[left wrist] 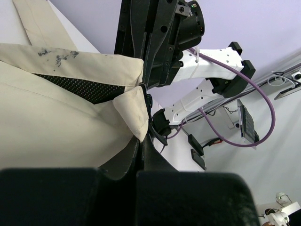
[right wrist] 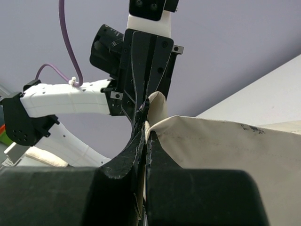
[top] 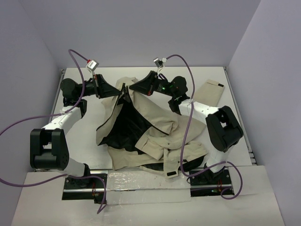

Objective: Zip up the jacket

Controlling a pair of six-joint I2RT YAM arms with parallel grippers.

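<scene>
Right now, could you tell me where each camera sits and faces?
Top: above and behind, facing down; left arm, right arm, jacket.
Left wrist: looks along left gripper, shut on jacket, toward right arm.
Right wrist: looks along right gripper, shut on jacket, toward left arm.
Both wrist views share the pinched jacket edge.

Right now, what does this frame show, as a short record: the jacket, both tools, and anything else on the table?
jacket: crumpled on table, front open, black lining showing
left tool: shut on jacket's far edge
right tool: shut on the same edge, facing the left tool, close to it
zipping: not yet done
other: none; tan flat piece at far right is the jacket's sleeve
</scene>
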